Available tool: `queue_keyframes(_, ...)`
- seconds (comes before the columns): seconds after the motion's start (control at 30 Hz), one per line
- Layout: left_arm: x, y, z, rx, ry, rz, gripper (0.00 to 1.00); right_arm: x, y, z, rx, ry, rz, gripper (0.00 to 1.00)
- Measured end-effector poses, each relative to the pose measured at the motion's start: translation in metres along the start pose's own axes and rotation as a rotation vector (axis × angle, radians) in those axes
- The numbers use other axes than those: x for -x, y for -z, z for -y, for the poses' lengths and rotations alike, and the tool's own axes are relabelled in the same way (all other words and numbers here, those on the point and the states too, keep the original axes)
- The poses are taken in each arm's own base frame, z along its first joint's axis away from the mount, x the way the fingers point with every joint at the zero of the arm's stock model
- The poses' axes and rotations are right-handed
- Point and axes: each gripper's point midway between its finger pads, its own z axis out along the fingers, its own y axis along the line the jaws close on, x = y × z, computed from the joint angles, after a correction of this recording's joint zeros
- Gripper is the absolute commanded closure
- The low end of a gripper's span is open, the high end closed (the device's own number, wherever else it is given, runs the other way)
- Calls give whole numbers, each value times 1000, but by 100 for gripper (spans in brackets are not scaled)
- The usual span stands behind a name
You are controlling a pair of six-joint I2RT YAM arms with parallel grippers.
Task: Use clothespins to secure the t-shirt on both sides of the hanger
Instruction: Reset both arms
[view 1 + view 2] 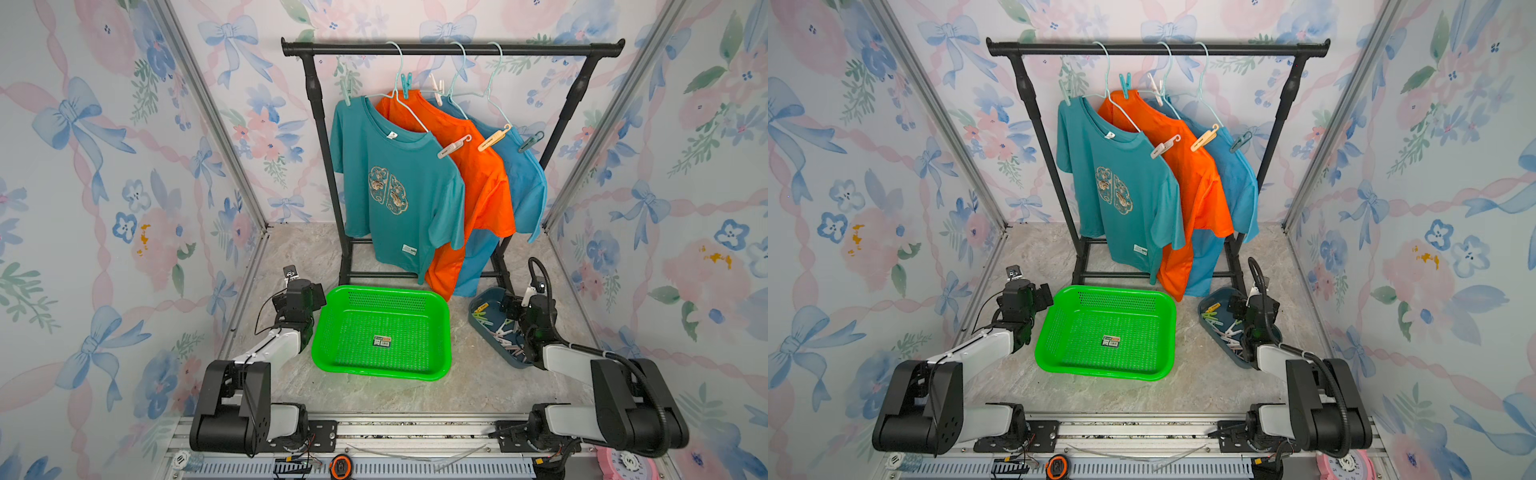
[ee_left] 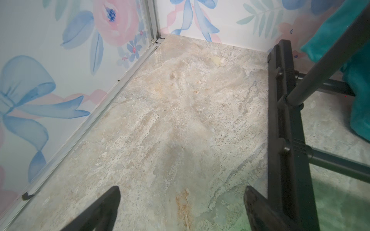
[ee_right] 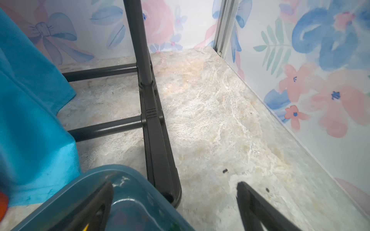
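A green perforated basket (image 1: 386,293) sits mid-tabletop (image 1: 469,386), holding only a small printed label (image 1: 382,341). To its right, by the foot of the black rack (image 1: 453,49), a dark blue tray (image 1: 492,297) holds a loose heap of clothespins (image 1: 505,332) in white, green, pink and yellow. On the rack hang a teal t-shirt (image 1: 395,187), an orange t-shirt (image 1: 486,195) and a blue t-shirt (image 1: 528,187), each on a pale hanger (image 1: 411,113) with a clothespin at both shoulders. The left gripper (image 2: 183,200) has its jaws spread wide above bare tabletop beside the basket, holding nothing. The right gripper (image 3: 174,192) hangs over the tray's end nearest the rack, jaws spread and empty, one above the tray's rim.
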Motion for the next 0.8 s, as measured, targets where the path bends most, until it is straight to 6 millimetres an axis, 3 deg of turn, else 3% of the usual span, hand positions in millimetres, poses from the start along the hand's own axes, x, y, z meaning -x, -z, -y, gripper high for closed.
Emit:
queue_keyframes(0.17, -5, -20, -5, -25, 3, 0, 2, -8, -10, -3, 7, 18, 24, 4)
queue_keyframes(0.33, -15, -24, 4, -82, -24, 39, 2, -4, -10, -7, 24, 28, 63, 4)
queue_keyframes(0.5, -11, -19, 12, -116, -58, 100, 2, -2, -9, -11, 47, 39, 73, 4)
queue_keyframes(0.67, -21, 7, 44, -170, -166, 197, 2, -3, -11, -17, 74, 57, 62, 4)
queue_keyframes(0.8, -20, 13, 35, -142, -159, 242, 2, 5, -18, -20, 78, 60, 49, 4)
